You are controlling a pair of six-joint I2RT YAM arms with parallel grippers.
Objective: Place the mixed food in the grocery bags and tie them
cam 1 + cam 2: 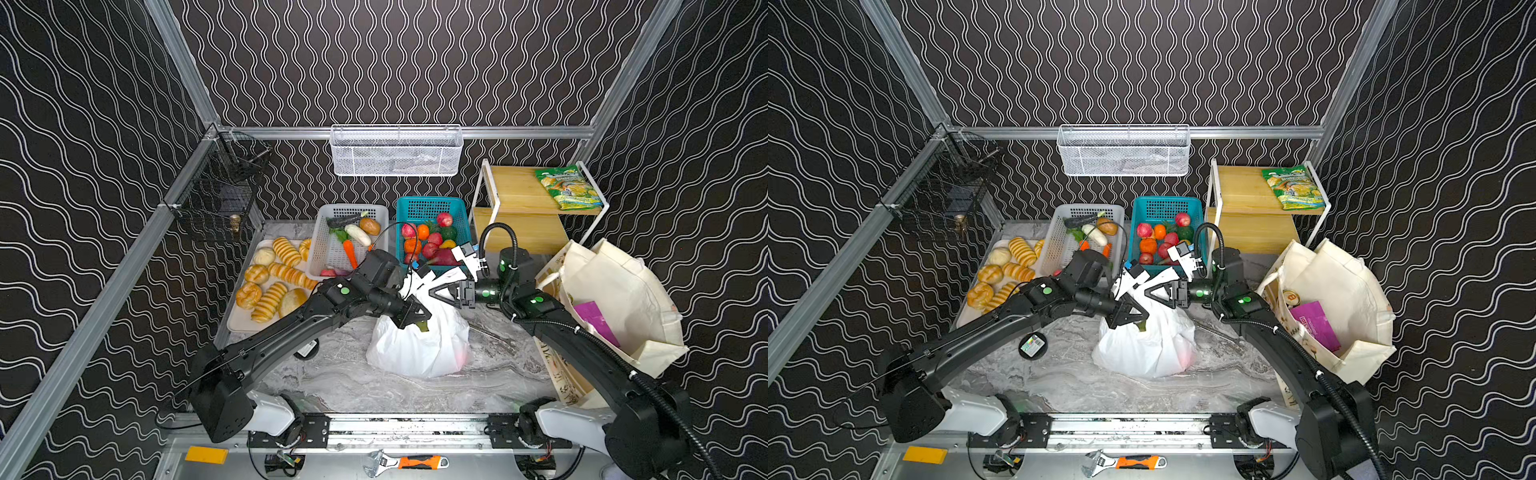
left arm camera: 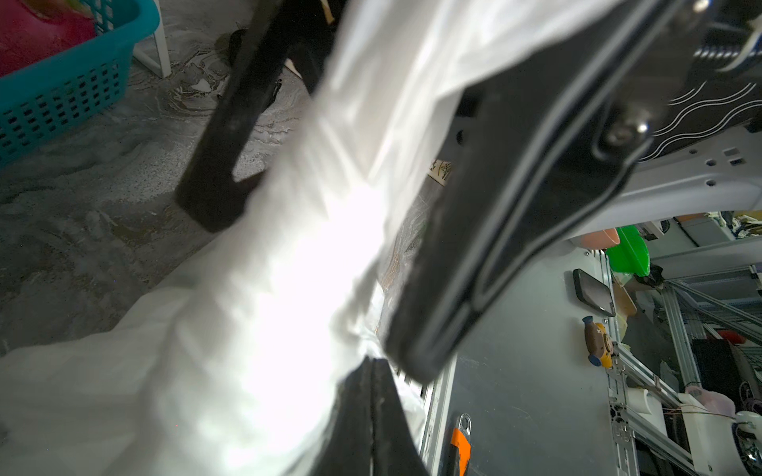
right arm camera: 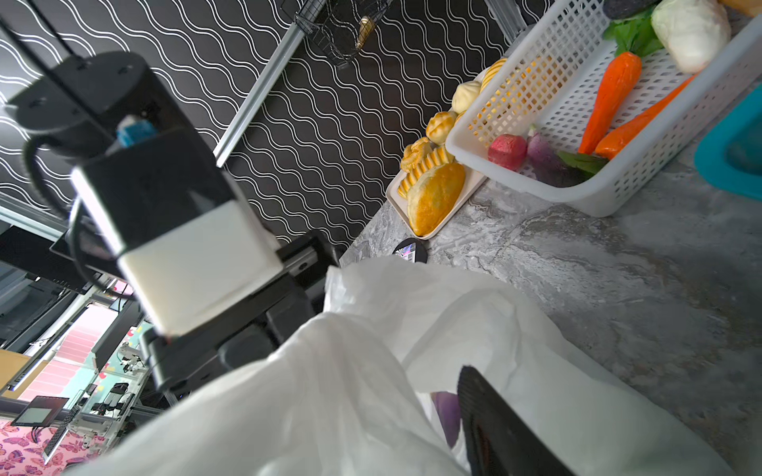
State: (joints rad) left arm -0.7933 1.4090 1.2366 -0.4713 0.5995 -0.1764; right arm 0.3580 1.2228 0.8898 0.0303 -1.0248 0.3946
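White bag [image 1: 415,353] mid-worktop [image 1: 374,395], filled, top pinched tight in left gripper [image 1: 417,318]. Right gripper [image 1: 434,293] spread open astride the plastic, holding nothing. Tying in hand, apparently; next, clamp the loose top.

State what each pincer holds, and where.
Left pincer grips the thin white plastic carrier bag by its gathered top; the right pincer stands open, holding nothing.

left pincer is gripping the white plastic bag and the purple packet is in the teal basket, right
Not quite. The left pincer does grip the white plastic bag, but the purple packet lies in the cream canvas tote instead; both top views show it.
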